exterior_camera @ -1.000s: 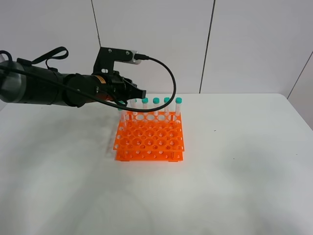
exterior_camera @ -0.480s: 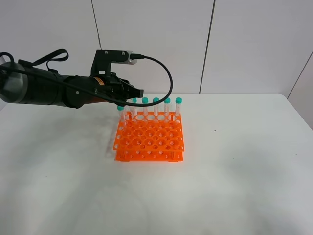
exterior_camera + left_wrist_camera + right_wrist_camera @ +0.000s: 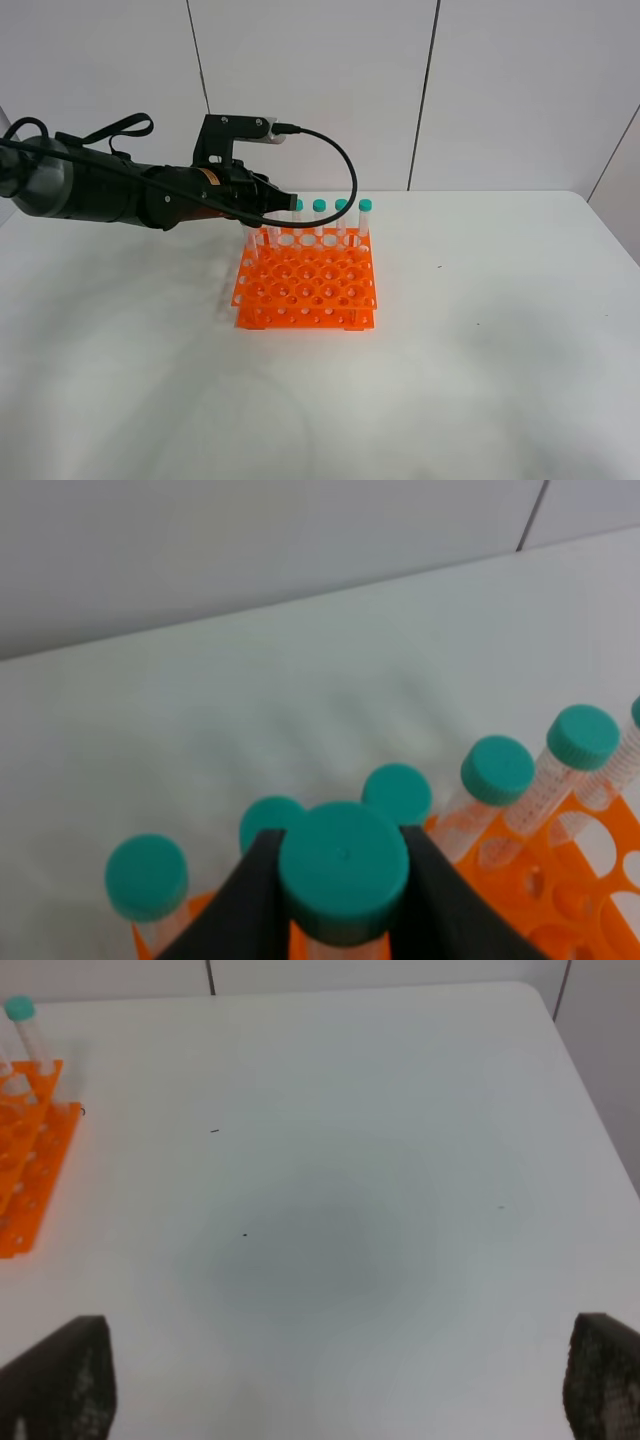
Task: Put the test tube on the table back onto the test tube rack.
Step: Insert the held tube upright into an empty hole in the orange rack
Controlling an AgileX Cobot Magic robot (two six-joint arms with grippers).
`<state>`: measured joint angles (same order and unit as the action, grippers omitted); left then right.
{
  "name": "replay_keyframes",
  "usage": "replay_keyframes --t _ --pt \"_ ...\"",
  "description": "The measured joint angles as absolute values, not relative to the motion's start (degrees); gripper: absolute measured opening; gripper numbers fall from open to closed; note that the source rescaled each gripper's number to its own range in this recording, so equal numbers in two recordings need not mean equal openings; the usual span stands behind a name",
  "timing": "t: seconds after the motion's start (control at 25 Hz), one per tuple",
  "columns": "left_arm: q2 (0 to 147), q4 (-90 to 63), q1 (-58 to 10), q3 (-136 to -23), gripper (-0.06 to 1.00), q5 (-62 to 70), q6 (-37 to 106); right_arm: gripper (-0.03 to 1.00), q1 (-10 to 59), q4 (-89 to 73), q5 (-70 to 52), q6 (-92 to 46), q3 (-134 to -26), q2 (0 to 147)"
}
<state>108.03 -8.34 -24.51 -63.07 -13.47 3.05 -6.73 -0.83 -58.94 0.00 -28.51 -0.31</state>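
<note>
My left gripper (image 3: 274, 207) is shut on the test tube (image 3: 343, 868) just below its teal cap, holding it upright at the back-left corner of the orange test tube rack (image 3: 305, 282). In the left wrist view the black fingers (image 3: 253, 905) flank the cap, with rack holes (image 3: 585, 885) below; the tube's lower part is hidden. Several other teal-capped tubes (image 3: 497, 770) stand in the rack's back row (image 3: 342, 206). My right gripper (image 3: 335, 1365) is open and empty above the white table (image 3: 320, 1210), to the right of the rack (image 3: 25, 1160); it is out of the exterior view.
The rack stands near the middle of the table (image 3: 480, 330), with a white tiled wall (image 3: 320, 90) behind. A black cable (image 3: 345, 170) loops from the left wrist camera above the rack's back row.
The left gripper with the tube has shifted slightly down toward the rack's back-left corner, now covering the leftmost caps. The rack has not moved.
</note>
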Motion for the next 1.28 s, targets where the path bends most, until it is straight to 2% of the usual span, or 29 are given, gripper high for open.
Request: replay_keyframes --t 1.28 --pt "110.06 -7.38 -24.51 -63.07 0.00 -16.50 3.93 1.00 -6.73 -0.83 -58.94 0.00 -28.51 -0.31"
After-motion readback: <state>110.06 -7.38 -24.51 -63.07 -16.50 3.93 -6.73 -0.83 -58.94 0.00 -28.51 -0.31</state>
